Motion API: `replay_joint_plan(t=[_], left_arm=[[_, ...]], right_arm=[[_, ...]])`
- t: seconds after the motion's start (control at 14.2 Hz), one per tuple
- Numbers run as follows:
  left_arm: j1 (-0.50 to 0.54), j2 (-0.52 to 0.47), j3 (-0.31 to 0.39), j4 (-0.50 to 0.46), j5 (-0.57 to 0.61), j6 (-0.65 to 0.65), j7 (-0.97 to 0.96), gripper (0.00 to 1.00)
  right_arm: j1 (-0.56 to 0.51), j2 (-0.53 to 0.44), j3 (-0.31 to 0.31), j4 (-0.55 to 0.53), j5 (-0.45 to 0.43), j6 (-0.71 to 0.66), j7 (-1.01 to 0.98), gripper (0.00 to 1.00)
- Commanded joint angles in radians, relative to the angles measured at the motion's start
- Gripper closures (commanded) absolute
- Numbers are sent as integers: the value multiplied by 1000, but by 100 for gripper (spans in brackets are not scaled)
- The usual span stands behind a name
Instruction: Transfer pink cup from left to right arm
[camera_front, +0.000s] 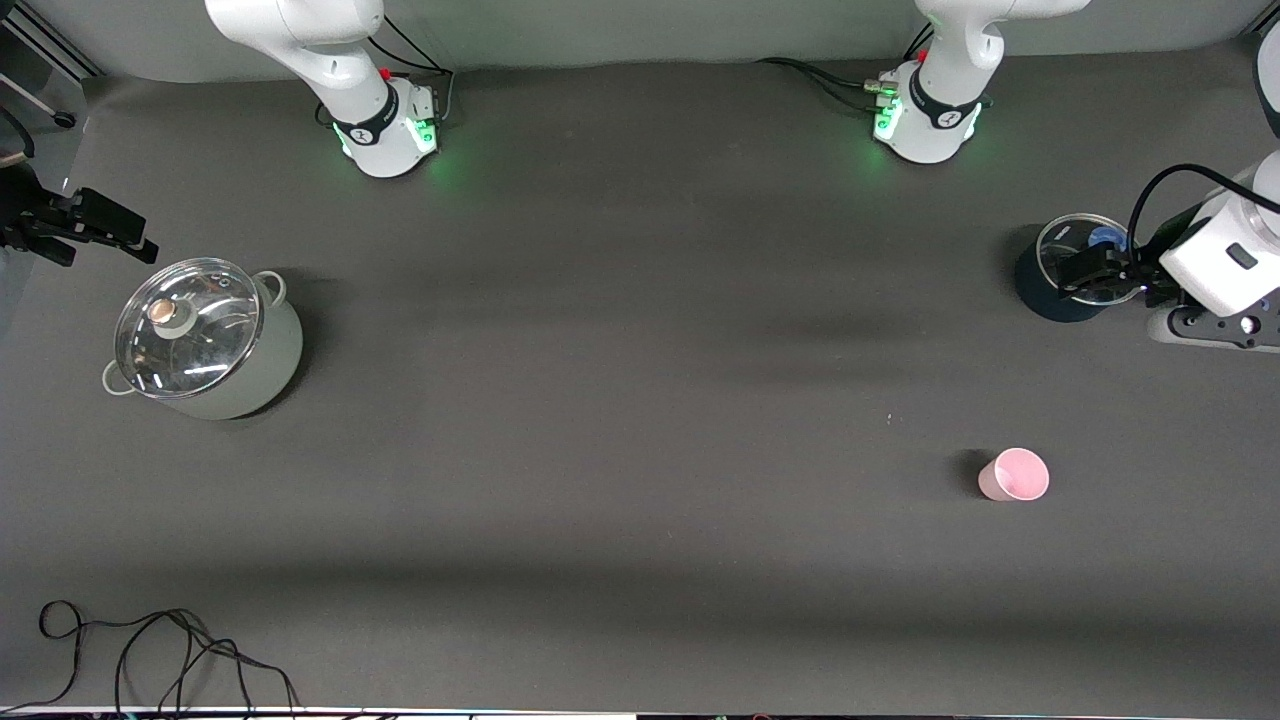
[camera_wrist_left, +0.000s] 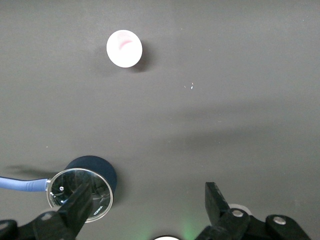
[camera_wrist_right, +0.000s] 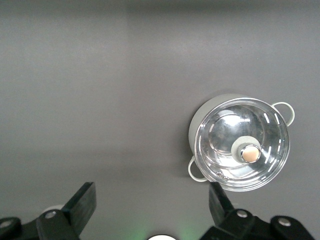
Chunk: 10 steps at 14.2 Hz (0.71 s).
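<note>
The pink cup (camera_front: 1013, 474) stands upright on the dark table toward the left arm's end, nearer to the front camera than the dark pot. It also shows in the left wrist view (camera_wrist_left: 124, 48). My left gripper (camera_front: 1085, 272) is open and empty, up over the dark pot and well apart from the cup; its own view shows it (camera_wrist_left: 147, 200) with jaws wide apart. My right gripper (camera_front: 95, 235) is open and empty at the right arm's end of the table, up beside the pale pot; its own view shows it (camera_wrist_right: 150, 200) with jaws wide apart.
A dark pot with a glass lid (camera_front: 1075, 268) sits under the left gripper and shows in the left wrist view (camera_wrist_left: 82, 187). A pale pot with a glass lid (camera_front: 205, 340) sits at the right arm's end (camera_wrist_right: 240, 145). A black cable (camera_front: 150, 650) lies at the near edge.
</note>
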Motion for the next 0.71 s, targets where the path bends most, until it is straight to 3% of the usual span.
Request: replay_joint_plan(t=[0.0,0.64], left_arm=[[-1,-13,1,7,21,-23,18,0],[-3,-13,-4,5,48,-17,24,0]], right_arm=[[6,13,-9,34,31,-18,25,0],[9,28,-5,37,28,-14,29,0]])
